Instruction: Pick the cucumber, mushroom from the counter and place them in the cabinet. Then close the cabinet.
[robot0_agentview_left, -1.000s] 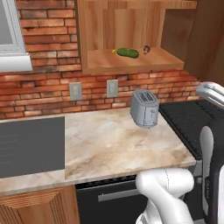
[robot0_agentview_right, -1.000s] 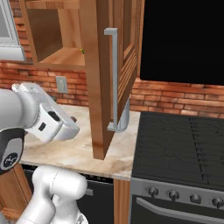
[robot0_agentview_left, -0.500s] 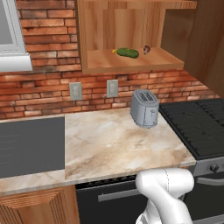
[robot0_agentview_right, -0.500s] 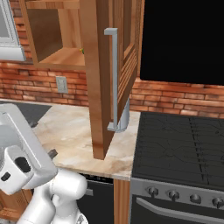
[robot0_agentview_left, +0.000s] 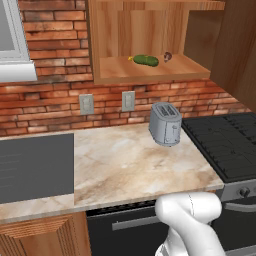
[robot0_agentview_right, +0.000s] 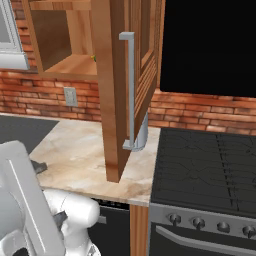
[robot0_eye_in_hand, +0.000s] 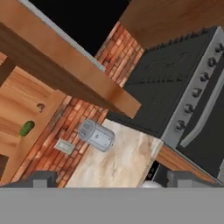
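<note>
On the cabinet (robot0_agentview_left: 150, 75) shelf the cucumber (robot0_agentview_left: 145, 60) lies lengthwise left of the mushroom (robot0_agentview_left: 167, 56), while the swung-out cabinet door (robot0_agentview_right: 131, 85), bar handle (robot0_agentview_right: 130, 90) facing out, stands ahead of the wide-open, empty gripper (robot0_eye_in_hand: 109, 180), still to be pushed shut.

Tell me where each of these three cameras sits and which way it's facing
Left base view: behind the arm's left, facing the open cabinet holding cucumber and mushroom; white arm base low.
Right base view: behind its right, facing the door's handle; arm lower left.
Hand view: on the hand, rolled; open gripper.
All share the toaster.
</note>
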